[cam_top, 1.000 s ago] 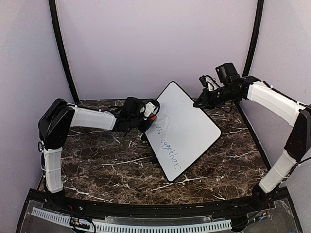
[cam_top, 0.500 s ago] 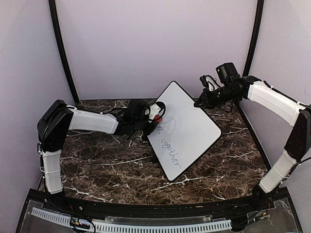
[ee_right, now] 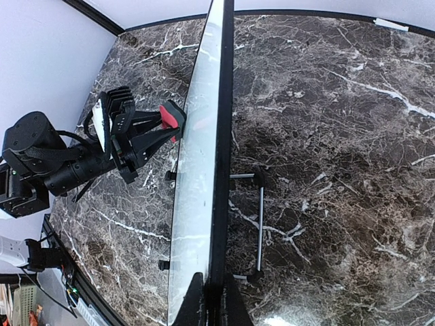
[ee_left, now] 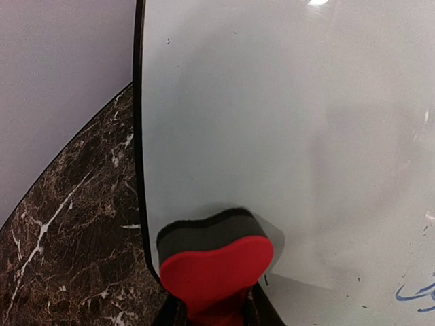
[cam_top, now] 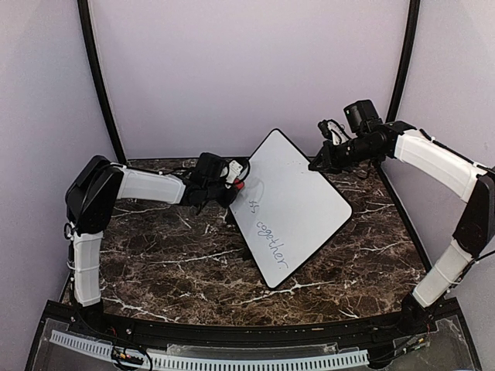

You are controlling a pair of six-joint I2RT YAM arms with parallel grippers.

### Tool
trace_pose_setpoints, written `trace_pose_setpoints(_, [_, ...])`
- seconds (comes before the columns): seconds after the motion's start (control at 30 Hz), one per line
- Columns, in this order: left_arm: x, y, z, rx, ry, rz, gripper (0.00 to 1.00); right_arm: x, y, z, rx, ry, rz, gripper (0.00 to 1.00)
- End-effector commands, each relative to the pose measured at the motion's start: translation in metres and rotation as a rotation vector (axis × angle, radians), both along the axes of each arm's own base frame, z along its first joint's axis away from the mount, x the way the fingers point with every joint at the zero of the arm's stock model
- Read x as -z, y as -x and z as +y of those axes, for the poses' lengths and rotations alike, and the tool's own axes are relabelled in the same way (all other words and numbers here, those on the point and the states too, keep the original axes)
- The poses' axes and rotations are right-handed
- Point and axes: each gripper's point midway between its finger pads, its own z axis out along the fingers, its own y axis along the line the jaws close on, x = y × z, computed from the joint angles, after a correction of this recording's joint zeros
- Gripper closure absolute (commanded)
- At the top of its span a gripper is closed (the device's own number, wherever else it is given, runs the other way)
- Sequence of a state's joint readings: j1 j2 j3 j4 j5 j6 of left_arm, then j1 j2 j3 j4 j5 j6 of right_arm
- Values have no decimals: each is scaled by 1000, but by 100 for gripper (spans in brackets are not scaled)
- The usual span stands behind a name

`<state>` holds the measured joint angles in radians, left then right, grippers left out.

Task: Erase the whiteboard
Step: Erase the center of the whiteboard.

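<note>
The whiteboard (cam_top: 298,197) stands tilted on a stand, with dark handwriting (cam_top: 270,235) on its lower part. In the left wrist view the whiteboard (ee_left: 285,122) fills most of the frame and faint blue marks (ee_left: 414,293) show at the right. My left gripper (cam_top: 234,180) is shut on a red eraser (ee_left: 216,266), whose dark felt face presses the board near its left edge. My right gripper (ee_right: 211,299) is shut on the whiteboard's (ee_right: 197,170) black rim at its upper right edge (cam_top: 315,164). The right wrist view shows the eraser (ee_right: 172,114) against the board's face.
The board rests on a wire stand (ee_right: 260,224) on the dark marble table (cam_top: 155,247). Lilac walls close in the back and both sides. A black rail (cam_top: 232,340) runs along the near edge.
The left gripper slid the eraser a little right across the board, then back left to the board's left edge. The board and the right arm have not moved.
</note>
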<state>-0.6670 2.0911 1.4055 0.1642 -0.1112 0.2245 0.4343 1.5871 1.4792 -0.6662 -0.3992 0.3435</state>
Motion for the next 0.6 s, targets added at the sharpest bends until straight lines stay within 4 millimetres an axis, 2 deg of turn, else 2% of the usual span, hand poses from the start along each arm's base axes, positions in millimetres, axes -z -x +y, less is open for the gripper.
trace_pose_setpoints(0.0, [39,58,-43,187,-31,119,100,2,27,29,-212,-31,-30,100])
trace_pose_setpoints(0.3, [44,121,-83,333,61,172,100,2,27,30,-212,-33,-30,100])
trace_pose_setpoints(0.57, [34,151,-98,377,126,198,100,2,27,30,-212,-34,-31,100])
